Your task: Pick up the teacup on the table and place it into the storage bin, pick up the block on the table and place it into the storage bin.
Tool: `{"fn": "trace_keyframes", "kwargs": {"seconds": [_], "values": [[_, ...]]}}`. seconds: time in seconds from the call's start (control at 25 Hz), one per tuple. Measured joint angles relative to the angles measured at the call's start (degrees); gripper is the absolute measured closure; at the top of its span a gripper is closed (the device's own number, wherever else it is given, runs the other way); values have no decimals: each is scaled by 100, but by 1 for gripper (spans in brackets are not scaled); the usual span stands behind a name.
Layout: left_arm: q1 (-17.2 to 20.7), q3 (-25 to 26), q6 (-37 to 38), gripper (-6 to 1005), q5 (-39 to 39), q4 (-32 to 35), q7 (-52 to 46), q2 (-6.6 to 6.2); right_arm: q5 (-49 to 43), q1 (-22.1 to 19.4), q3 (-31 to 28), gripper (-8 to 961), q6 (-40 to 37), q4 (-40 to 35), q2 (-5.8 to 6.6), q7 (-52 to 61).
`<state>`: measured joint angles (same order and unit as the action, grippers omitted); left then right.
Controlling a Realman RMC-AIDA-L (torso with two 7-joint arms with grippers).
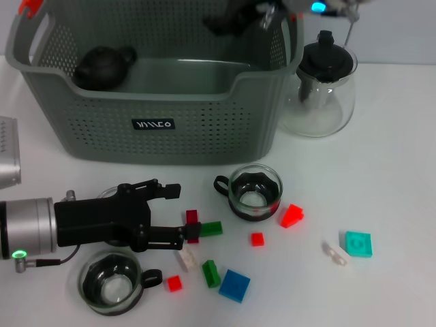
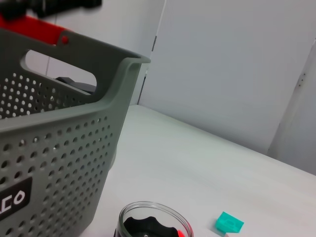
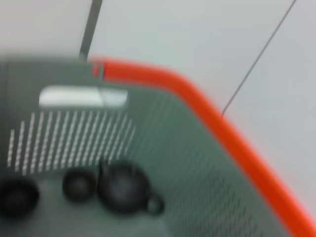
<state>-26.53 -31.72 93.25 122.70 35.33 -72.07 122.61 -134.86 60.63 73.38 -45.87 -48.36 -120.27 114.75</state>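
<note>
The grey-green storage bin (image 1: 204,136) stands at the back, and its wall (image 2: 59,163) fills one side of the left wrist view. A glass teacup (image 1: 255,193) (image 2: 148,224) sits in front of the bin, and a second teacup (image 1: 110,283) sits near the front edge. Several blocks lie around them: dark red (image 1: 193,225), green (image 1: 211,228), red (image 1: 291,215), blue (image 1: 234,285) and teal (image 1: 358,244) (image 2: 228,222). My left gripper (image 1: 174,212) lies low over the table, open, one fingertip over the dark red block. My right gripper (image 1: 235,20) hovers over the bin's far right corner.
A black teapot (image 1: 102,66) (image 3: 123,187) lies inside the bin with other small dark items. A glass teapot with a black lid (image 1: 320,85) stands right of the bin. Small red (image 1: 257,238), green (image 1: 210,272) and clear (image 1: 334,253) pieces are scattered in front.
</note>
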Motion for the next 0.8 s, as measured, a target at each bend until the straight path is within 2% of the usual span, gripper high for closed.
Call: {"fn": "trace_keyframes", "kwargs": {"seconds": [0.12,0.36,0.44,0.48,0.64,0.8], "values": [[-8,-1,17,80,0,0,-5,0,290,-347,3,360,-301,-913,-2,140],[-20,-1,45,80,0,0,-9,-9,1558,-1187,-59,229,-1005,-2503,37,-37],[-24,0,46,80,0,0,-9,-9,2023,-1489,-109,120,-1350,-2913,41,-255],[-26,-1,45,80,0,0,-9,-9,2290,-1631,-151,65,-1554,-3069,40,-400],[-27,0,46,80,0,0,-9,-13,3253,-2065,-518,64,-2691,-3348,66,-872],[-31,-1,51,80,0,0,-8,-18,3395,-2176,-1098,62,-4023,-3347,101,-959]]}}
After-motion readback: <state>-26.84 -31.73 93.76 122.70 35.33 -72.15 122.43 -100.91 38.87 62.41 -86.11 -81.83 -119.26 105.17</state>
